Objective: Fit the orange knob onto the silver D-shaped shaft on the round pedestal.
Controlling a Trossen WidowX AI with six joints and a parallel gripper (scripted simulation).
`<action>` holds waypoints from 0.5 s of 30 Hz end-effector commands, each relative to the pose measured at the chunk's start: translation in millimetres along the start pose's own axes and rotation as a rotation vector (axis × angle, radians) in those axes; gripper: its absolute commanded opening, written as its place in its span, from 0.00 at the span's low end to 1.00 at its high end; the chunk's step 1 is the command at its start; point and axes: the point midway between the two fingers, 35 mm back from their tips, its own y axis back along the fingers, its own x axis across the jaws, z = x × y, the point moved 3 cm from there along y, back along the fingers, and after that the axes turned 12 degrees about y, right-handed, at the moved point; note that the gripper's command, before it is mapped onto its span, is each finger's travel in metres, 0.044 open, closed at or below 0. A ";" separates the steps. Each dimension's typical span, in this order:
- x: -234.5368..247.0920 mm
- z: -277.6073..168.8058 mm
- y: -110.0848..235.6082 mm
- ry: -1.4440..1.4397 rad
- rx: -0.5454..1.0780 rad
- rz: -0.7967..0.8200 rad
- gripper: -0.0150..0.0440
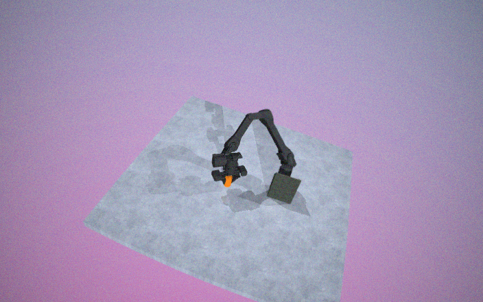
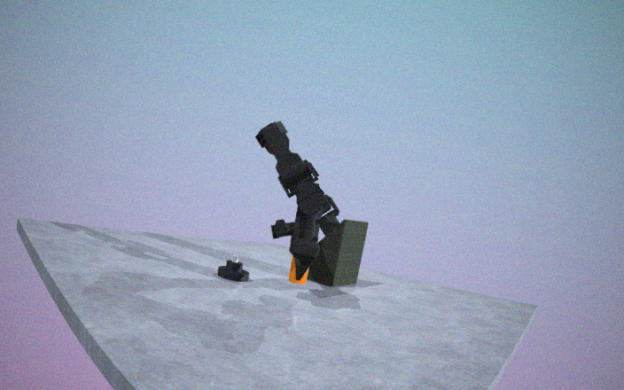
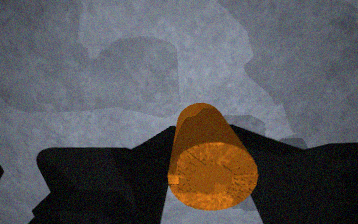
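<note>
The orange knob (image 1: 228,182) (image 2: 293,275) (image 3: 215,175) is upright between my fingers, a little above the table. My gripper (image 1: 228,180) (image 2: 300,274) (image 3: 200,130) is shut on it, with one dark finger on each side in the wrist view. The knob's round top faces the wrist camera, with a small bright patch at its left edge. Its underside and hole are hidden. The dark round pedestal (image 2: 233,274) stands to the left of the knob in the exterior view, with the pale shaft (image 2: 236,259) on top. The shaft's flat side cannot be made out. I cannot see the pedestal in the other views.
The dark base block (image 1: 284,188) (image 2: 350,253) stands to the right of the gripper in the top and exterior views. The grey table (image 1: 198,233) (image 2: 377,334) carries shadows of the arm, and its left edge lies beyond the pedestal in the exterior view.
</note>
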 end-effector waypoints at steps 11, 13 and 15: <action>5.3 -0.1 49.4 0.000 0.002 0.018 0.25; 5.4 -0.1 55.5 -0.001 0.001 0.017 0.25; 5.3 -0.2 61.7 -0.002 0.001 0.016 0.25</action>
